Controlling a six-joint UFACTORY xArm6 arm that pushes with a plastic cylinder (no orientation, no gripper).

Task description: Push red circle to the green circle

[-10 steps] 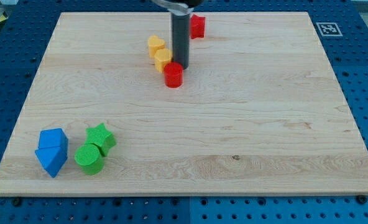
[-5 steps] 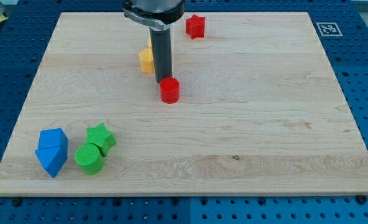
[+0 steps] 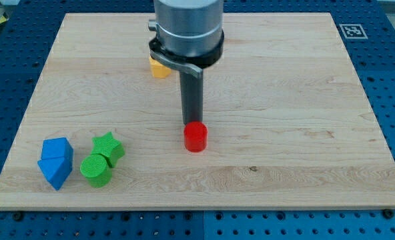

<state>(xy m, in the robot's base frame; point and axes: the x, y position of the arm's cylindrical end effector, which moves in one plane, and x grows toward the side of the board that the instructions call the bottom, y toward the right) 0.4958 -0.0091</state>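
Camera view: my tip touching top edge of small red circle block, near mid wooden counter. No jaws, just a rod. Green circle block well apart at btm left, touching green star block. Blue blocks beside. Yellow block partly hidden behind arm.

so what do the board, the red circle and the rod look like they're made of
The board looks like pale wood: grain lines and a small dark knot show, matte finish. The red circle looks like moulded plastic or painted wood, in uniform colour with a slight sheen; I cannot tell which. The rod, with my tip just above that circle toward the view's top, looks like dark metal or plastic.
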